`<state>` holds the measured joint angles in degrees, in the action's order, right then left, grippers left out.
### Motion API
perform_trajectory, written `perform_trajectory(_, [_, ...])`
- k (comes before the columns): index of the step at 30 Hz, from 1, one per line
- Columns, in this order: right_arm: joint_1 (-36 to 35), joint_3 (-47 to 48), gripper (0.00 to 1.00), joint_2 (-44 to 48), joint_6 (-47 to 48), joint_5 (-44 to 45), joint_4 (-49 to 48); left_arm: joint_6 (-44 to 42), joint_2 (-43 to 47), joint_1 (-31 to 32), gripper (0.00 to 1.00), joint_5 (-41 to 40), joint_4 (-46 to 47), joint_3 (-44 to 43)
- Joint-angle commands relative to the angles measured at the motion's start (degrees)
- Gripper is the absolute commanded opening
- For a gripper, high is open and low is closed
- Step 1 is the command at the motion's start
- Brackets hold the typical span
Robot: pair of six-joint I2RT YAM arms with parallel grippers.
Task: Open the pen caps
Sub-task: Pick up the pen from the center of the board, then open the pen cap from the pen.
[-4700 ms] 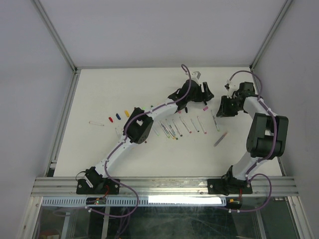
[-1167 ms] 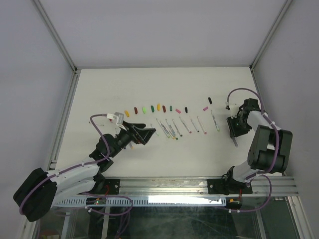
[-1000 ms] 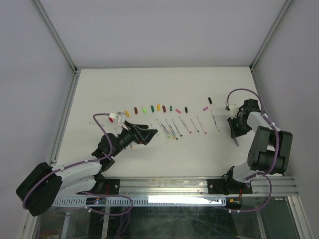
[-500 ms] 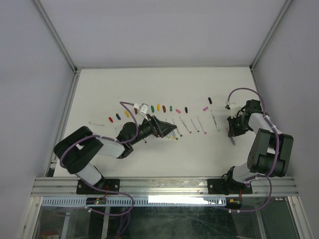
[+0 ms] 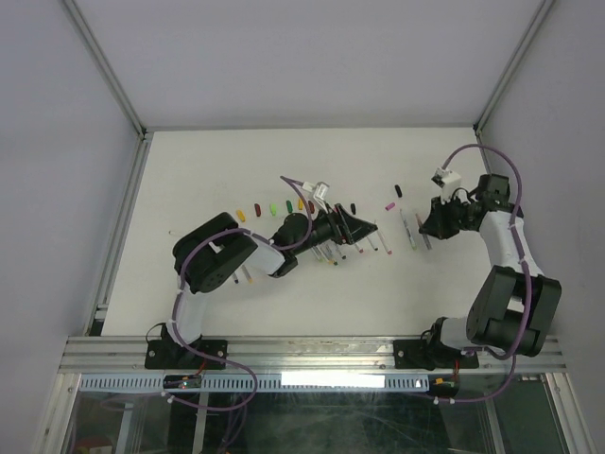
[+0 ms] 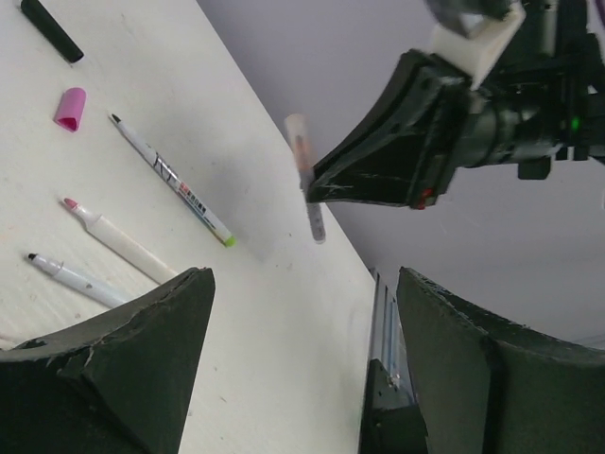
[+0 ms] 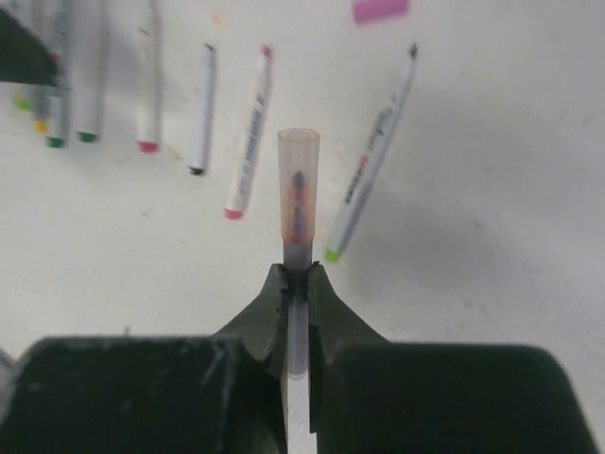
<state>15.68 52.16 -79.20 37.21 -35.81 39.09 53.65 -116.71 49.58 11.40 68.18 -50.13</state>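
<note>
Top view: we see loose pen caps (image 5: 284, 205) in row, upper centre; uncapped pens (image 5: 331, 244) just below. Over pens, left gripper (image 5: 364, 227); at right, right gripper (image 5: 425, 225).
Left wrist view: we see left fingers (image 6: 142, 369) spread wide apart; pink cap (image 6: 68, 107) upper left.
Right wrist view: we see right gripper clamped on capped pen (image 7: 299, 248), translucent cap (image 7: 299, 156) on, frame centre.
</note>
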Motion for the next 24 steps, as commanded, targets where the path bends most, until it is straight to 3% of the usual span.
perform_trajectory(1, [-0.1,5.7,0.00,4.9,1.3,-17.6,4.1,-0.9,-0.1,1.5,0.81,0.6,5.5,-4.3])
perform_trajectory(7, [-2.4,7.5,0.00,7.2,0.8,-26.9,9.3,-4.8,0.3,2.5,0.85,-0.8,8.0,-5.8])
perform_trajectory(14, [-6.6,5.8,0.00,9.9,-2.5,-30.9,7.9,-6.9,-0.1,4.6,0.83,-3.7,10.2,-8.2])
perform_trajectory(24, [-10.3,4.1,0.00,11.3,-3.7,-29.7,5.8,-5.4,0.5,5.1,0.65,-6.6,10.0,-9.2])
